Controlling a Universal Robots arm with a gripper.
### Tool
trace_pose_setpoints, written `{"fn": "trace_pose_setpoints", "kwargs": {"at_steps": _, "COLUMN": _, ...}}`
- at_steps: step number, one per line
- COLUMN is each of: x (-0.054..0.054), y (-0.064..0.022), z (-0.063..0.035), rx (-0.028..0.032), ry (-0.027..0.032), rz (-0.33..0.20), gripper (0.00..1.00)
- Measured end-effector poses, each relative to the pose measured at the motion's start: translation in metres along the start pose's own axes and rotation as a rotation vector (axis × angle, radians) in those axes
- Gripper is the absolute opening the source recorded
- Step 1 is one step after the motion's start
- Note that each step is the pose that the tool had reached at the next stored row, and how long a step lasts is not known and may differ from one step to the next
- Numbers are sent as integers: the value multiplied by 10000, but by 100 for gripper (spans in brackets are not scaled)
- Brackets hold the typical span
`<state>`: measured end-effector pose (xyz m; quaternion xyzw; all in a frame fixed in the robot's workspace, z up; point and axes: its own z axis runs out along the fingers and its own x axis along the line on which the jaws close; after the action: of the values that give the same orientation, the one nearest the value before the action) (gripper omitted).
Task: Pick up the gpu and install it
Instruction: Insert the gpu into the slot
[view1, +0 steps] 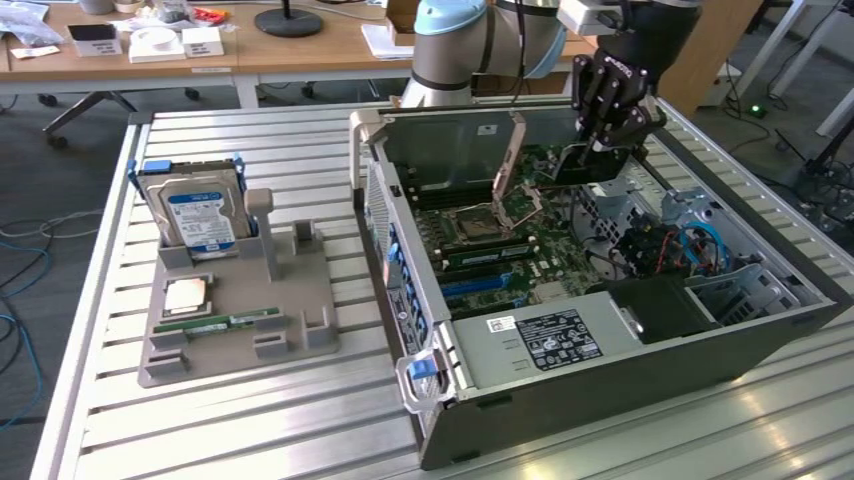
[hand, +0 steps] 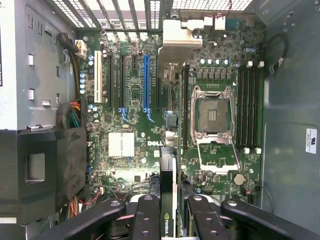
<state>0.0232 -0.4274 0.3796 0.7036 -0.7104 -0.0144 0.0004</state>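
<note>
Black and jointed, the hand (view1: 603, 140) (hand: 167, 199) is clamped on the gpu (view1: 587, 165) (hand: 167, 172), which is held edge-on over the green motherboard (view1: 534, 250) (hand: 130, 115) inside the open computer case (view1: 614, 370); the case is laid on its side by the slatted worktop's (view1: 240, 420) edge at the exterior view's right; a grey tray (view1: 234, 345) with a hard drive (view1: 200, 210) and memory stick (view1: 220, 323) is set near the opposite edge.

A slatted metal table (view1: 227, 440) carries a grey parts holder (view1: 200, 365); just beside it, an open computer case (view1: 641, 392).
</note>
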Motion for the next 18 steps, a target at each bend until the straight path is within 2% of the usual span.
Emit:
{"fn": "trace_pose_setpoints", "kwargs": {"at_steps": 11, "x": 0, "y": 35, "z": 2, "rx": 1, "ry": -1, "rz": -1, "gripper": 26}}
{"fn": "trace_pose_setpoints", "kwargs": {"at_steps": 18, "x": 1, "y": 103, "z": 17, "rx": 64, "ry": 0, "rz": -1, "gripper": 26}}
